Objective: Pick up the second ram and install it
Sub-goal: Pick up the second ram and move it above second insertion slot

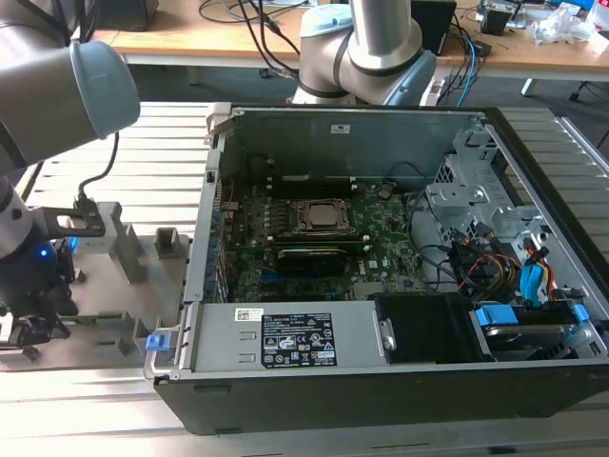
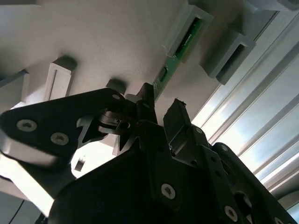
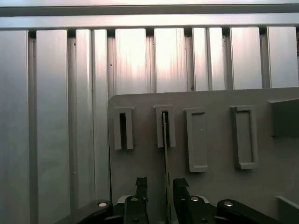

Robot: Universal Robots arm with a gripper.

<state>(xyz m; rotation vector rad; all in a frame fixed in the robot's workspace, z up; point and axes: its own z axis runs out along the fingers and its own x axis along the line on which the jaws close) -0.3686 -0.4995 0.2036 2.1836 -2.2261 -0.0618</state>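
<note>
Between gripper [image 3: 161, 183] fingers, the second ram [image 3: 165, 151].

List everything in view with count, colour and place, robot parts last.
Thin green ram stick: one, green, standing on edge in a slot of the holder tray.
Grey plastic holder tray: one, grey, on the table, at the exterior view's left of the case.
Open black computer case: one, black and grey, centre of the exterior view.
Large green motherboard: one, green, inside the case.
Silver CPU socket: one, mid-motherboard.
Ribbed aluminium table: one, silver, under everything.
Robot arm: one, grey with blue caps.
Gripper: one, black, open, astride the stick.
</note>
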